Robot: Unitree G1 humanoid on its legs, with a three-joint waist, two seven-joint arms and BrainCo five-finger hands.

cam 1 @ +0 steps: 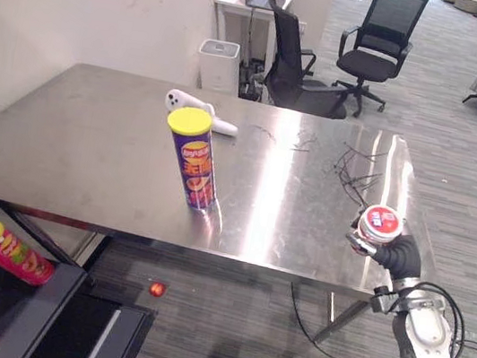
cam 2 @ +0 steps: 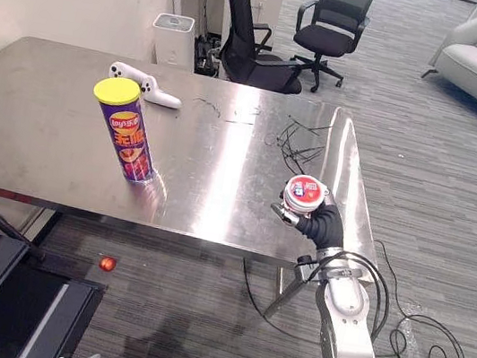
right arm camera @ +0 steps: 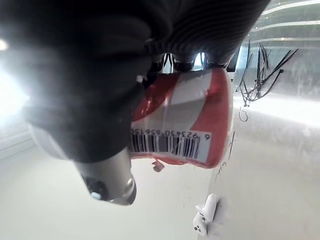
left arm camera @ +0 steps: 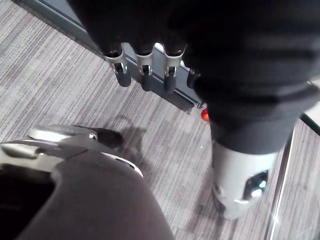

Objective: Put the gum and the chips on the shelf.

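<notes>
While clamped in the curled fingers of the right hand, small red-and-white round gum canister: long axis upright, lid up, at the steel table's near right edge. Purple yellow-lidded chips tube: upright, at its 9 o'clock, well apart. Left hand: fingers straight, over grey carpet.

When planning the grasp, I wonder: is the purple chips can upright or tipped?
Upright: the purple chips can stands on the steel table, yellow lid on top.

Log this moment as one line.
right hand: shut on gum tub, at table near-right edge | chips can: upright on table, untouched | left hand: open, over floor
</notes>
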